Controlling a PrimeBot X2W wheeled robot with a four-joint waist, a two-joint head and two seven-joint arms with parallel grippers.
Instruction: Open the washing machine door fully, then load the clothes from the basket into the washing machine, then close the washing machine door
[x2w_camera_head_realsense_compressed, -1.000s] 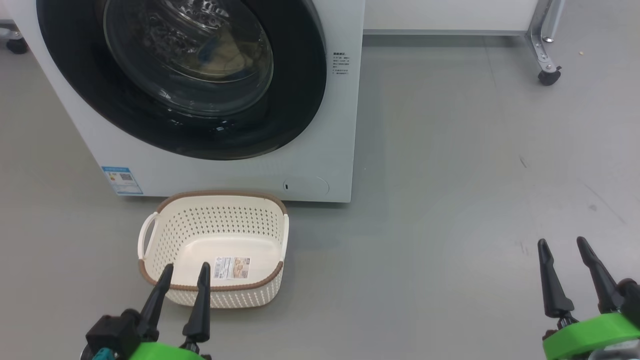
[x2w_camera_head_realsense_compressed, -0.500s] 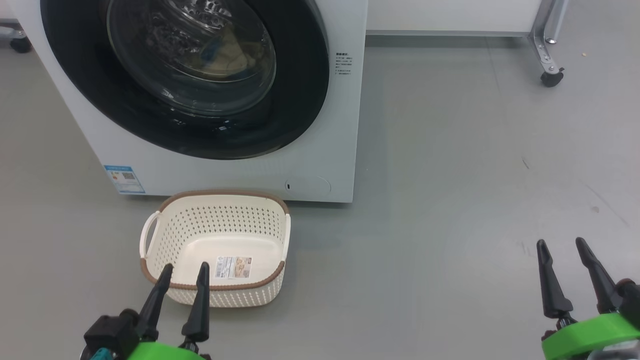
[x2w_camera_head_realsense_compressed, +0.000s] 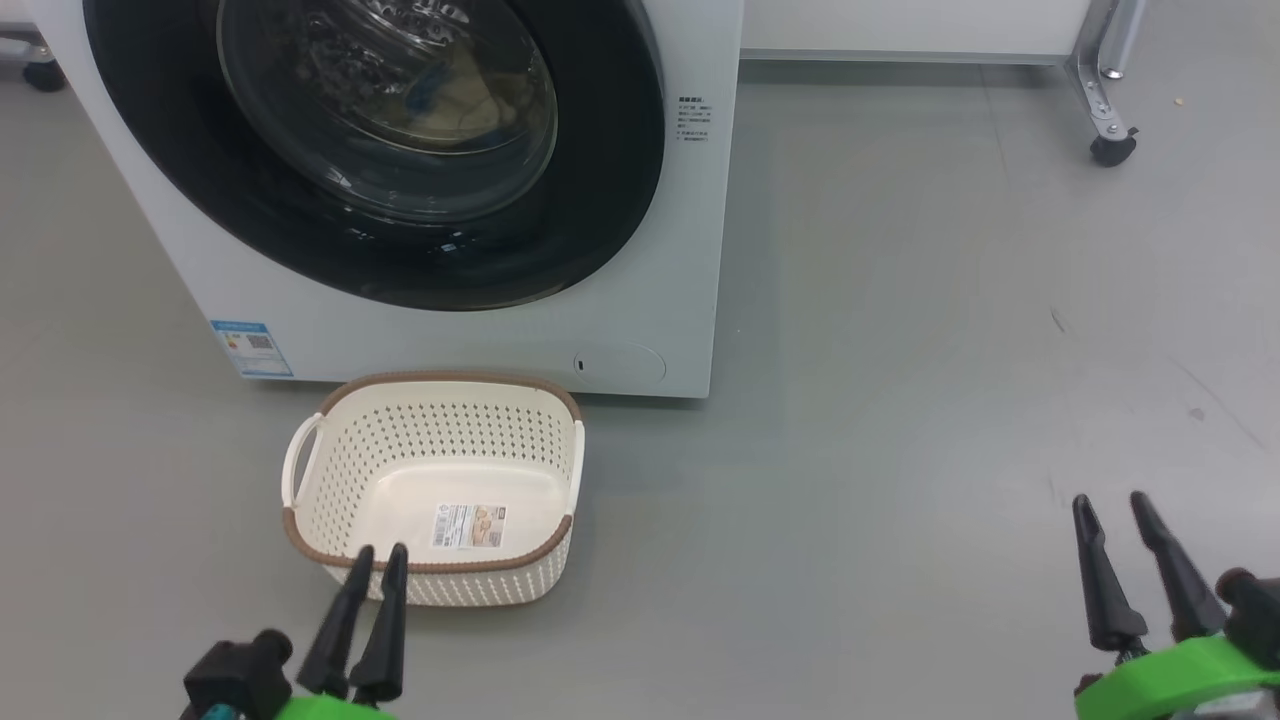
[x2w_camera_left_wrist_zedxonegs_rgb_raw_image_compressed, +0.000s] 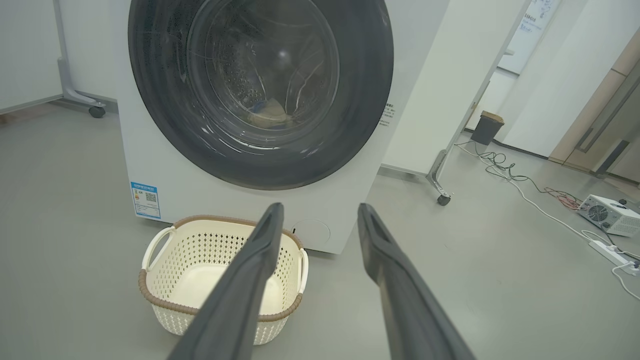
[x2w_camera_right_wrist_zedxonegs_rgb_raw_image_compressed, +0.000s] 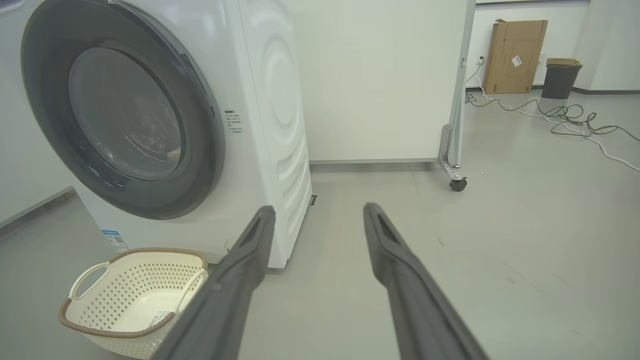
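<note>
I'm closing my left pincer (x2w_camera_head_realsense_compressed: 381, 550) and right pincer (x2w_camera_head_realsense_compressed: 1109, 499), empty, as clothes (x2w_camera_head_realsense_compressed: 480, 95) are sitting behind the closed door (x2w_camera_head_realsense_compressed: 600, 220).

Items on record:

One big white front-loading washing machine (x2w_camera_head_realsense_compressed: 400, 345), with one large round glossy black door (x2w_camera_head_realsense_compressed: 250, 230). One blue sticker (x2w_camera_head_realsense_compressed: 251, 348) on its front. One small cream-white perforated plastic basket with a brown rim (x2w_camera_head_realsense_compressed: 440, 378), bearing two side handles (x2w_camera_head_realsense_compressed: 297, 455) and one label (x2w_camera_head_realsense_compressed: 468, 526). Pale cream-yellow clothes (x2w_camera_head_realsense_compressed: 480, 95) behind the glass: number cannot be told. One brown cardboard box (x2w_camera_right_wrist_zedxonegs_rgb_raw_image_compressed: 515, 56); one dark bin (x2w_camera_right_wrist_zedxonegs_rgb_raw_image_compressed: 560, 80).
</note>
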